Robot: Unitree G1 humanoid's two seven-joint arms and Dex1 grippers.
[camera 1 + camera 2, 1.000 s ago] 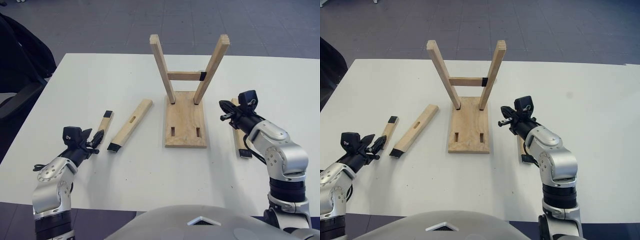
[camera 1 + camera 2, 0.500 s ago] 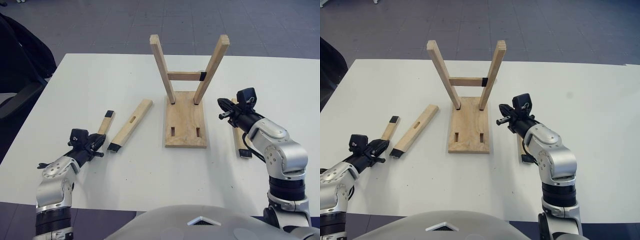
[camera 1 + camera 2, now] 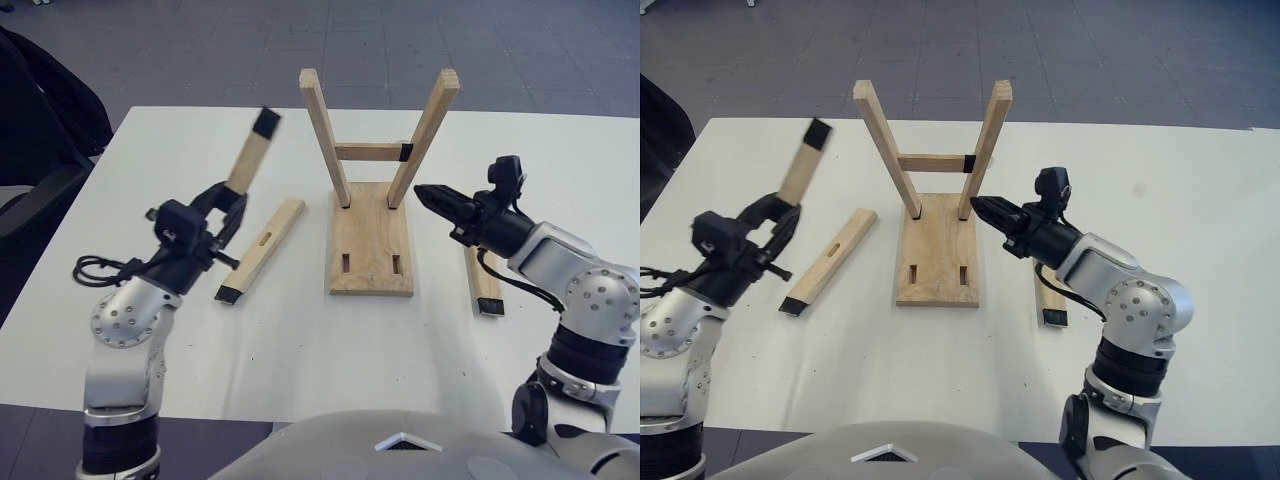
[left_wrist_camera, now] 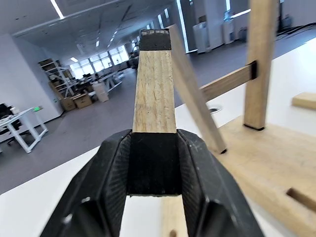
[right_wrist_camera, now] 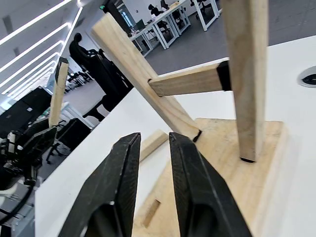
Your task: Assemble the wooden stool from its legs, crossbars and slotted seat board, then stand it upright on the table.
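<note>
- The white table [image 3: 300, 340] carries the lot. The slotted seat board [image 3: 370, 262] lies flat on it between the two grippers, nearer the right one.
- Two standing legs [image 3: 325, 140] rise splayed out of the board's far end. They're joined by a crossbar [image 3: 368, 152] with a black band at one end. The two slots at the board's near end have nothing in them.
- A loose leg [image 3: 262, 248], slotted and black-tipped, lies on the table just beside the left gripper, on its board side.
- Another loose piece [image 3: 484, 280] lies flat under the right arm, back behind that gripper's tips.
- The left gripper [image 3: 228, 205] is up off the table, clamped on a short stick [image 3: 250, 150] that points up and away.
- The eye views show the stick well clear of the tabletop. The left wrist view adds that the pads [image 4: 113, 168] sit on a black band at the stick's end.
- The right gripper [image 3: 985, 210] points level past the nearer standing leg.
- From the head it looks like it's almost touching. The right wrist view shows its fingers [image 5: 123, 168] a narrow slit apart with nothing between them, and the leg off to one side of the tips.
- That same wrist view also catches the left gripper and its stick far off.
- There's a green lit sign [image 4: 37, 107] in the room behind, too small to read.
</note>
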